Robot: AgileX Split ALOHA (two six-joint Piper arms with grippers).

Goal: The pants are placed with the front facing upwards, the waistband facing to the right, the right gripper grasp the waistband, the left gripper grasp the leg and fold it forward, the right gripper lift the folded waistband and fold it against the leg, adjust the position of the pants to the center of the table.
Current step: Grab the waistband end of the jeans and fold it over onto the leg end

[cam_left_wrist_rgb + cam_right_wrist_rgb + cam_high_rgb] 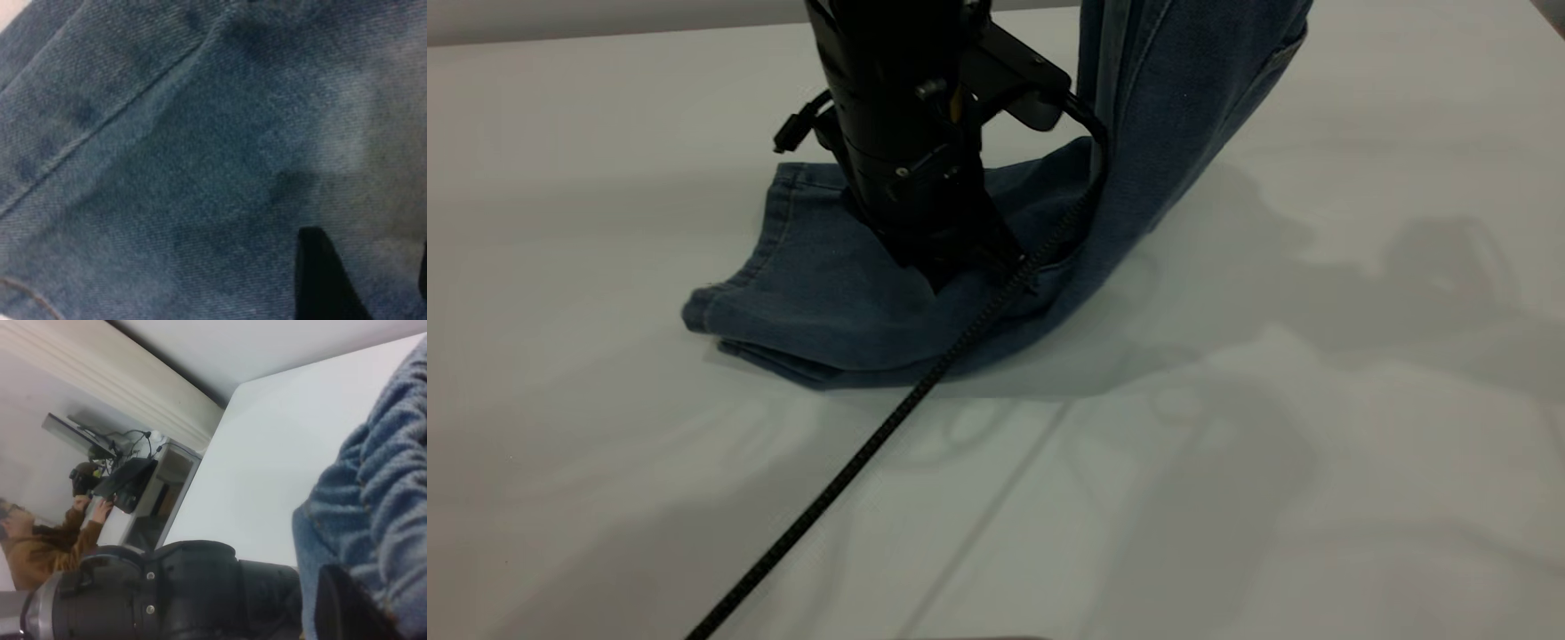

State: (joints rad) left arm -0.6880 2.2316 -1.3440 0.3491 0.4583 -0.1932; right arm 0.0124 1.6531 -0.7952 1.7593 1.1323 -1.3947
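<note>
The blue denim pants (pixel 845 302) lie folded on the white table (pixel 1316 444), legs toward the left. Their right part (pixel 1174 107) is lifted steeply and runs out of the exterior view's top. My left gripper (pixel 960 271) stands straight down on the flat legs. In its wrist view the left gripper (pixel 367 240) is open, its fingers (pixel 320 273) spread over the denim (pixel 200 167). The right gripper is outside the exterior view. In its wrist view the right gripper (pixel 393 613) is shut on the gathered waistband (pixel 380 500), with one finger (pixel 343 607) showing.
A black braided cable (pixel 854 462) runs from the left arm across the table toward the front edge. The left arm's black body (pixel 167 593) fills the near part of the right wrist view. A person (pixel 40 540) sits at a desk beyond the table's far edge.
</note>
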